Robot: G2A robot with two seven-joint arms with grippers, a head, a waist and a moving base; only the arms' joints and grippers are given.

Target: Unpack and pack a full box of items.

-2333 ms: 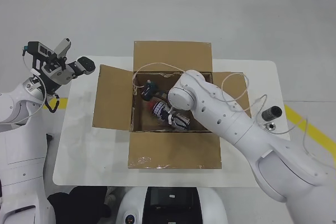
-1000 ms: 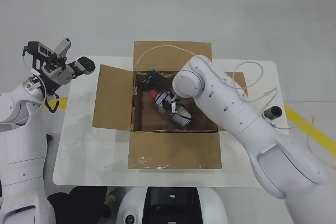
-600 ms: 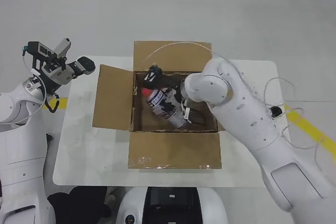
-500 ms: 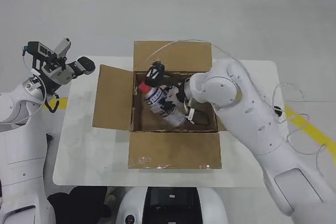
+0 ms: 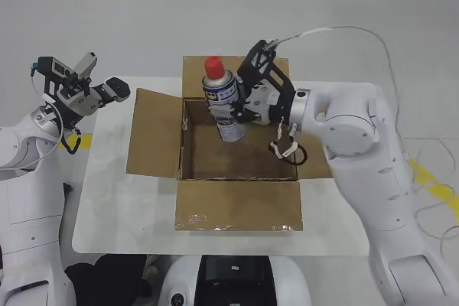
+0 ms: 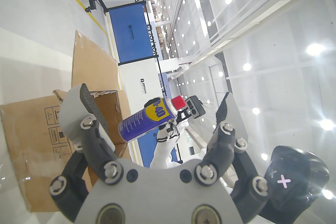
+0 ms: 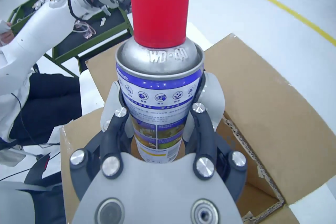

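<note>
Right tool tight around spray can, upright, seemingly above the open box; left tool wide, well apart.

Blue spray can (red cap up) held upright above the open cardboard box

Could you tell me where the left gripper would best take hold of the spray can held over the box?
Probably the bare upper body of the spray can, just below its red cap, approached level from the side opposite the right gripper. The can stands upright and is round. The right gripper already clasps its middle, and the cap is narrower.
</note>
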